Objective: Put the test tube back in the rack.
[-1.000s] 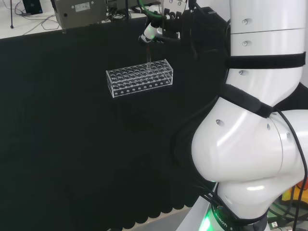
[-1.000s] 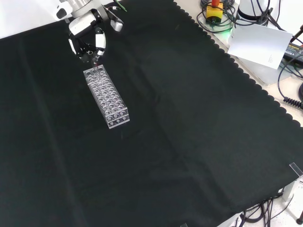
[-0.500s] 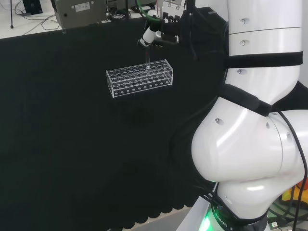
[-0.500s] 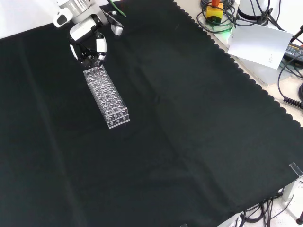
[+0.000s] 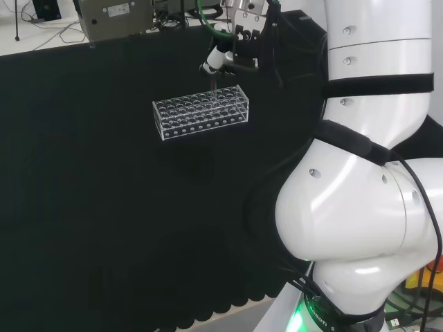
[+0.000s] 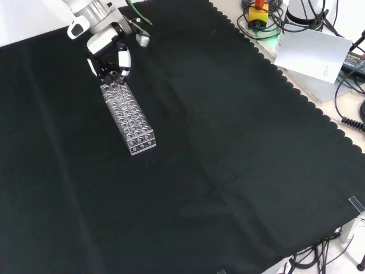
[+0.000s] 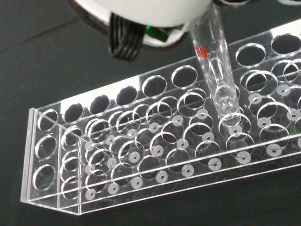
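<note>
In the wrist view the near end of the clear rack [image 7: 155, 155] shows every hole empty. Farther along, toward two o'clock, the test tube [image 7: 215, 70] hangs nearly upright with a slight tilt, and its rounded bottom seems to have just entered a hole in the top plate of the rack, though I cannot tell how deep it sits.

In the front view the rack lies on the black cloth [image 6: 228, 160] as a long strip running from five o'clock up to eleven o'clock. At its far end, at about eleven o'clock in that view, the hand [image 6: 108, 54] hangs over the last holes with its fingers curled down and pinching the tube's upper part.

In the head view the hand [image 5: 223, 55] stands at about one o'clock from the rack, with the tube as a thin line below it.

By my judgement the task is well along: the tube is carried and lined up, and what is left is to lower it fully, let go and lift away.
</note>
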Robot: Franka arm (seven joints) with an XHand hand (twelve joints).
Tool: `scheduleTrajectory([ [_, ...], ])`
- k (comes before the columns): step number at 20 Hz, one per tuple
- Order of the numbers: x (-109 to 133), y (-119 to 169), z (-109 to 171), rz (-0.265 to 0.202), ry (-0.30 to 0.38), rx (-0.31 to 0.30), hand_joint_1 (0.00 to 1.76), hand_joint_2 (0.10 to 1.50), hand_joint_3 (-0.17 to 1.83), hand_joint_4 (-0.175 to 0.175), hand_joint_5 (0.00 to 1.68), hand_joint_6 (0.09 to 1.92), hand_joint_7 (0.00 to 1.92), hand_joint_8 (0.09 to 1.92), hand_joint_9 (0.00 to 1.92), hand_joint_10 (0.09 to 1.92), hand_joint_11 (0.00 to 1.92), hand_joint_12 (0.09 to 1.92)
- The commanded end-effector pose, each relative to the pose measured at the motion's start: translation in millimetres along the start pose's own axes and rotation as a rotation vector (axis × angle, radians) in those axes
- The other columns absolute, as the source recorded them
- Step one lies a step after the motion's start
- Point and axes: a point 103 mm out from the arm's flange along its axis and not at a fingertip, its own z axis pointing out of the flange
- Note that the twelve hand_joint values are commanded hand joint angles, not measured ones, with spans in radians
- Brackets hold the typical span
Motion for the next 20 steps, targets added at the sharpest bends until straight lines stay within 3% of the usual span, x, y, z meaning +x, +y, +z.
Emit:
scheduleTrajectory([
  [1,-3,2,7,0.003,0.004,0.013,1.23,0.65,0.65,-0.175,1.33,0.55,1.72,0.51,1.65,0.67,1.43,0.88],
  [13,-6,8,31,0.004,0.009,0.050,1.23,0.65,0.65,-0.175,1.33,0.55,1.72,0.51,1.65,0.67,1.43,0.88],
  [20,-9,5,31,0.001,0.033,0.058,1.23,0.65,0.65,-0.175,1.33,0.55,1.72,0.51,1.65,0.67,1.43,0.88],
])
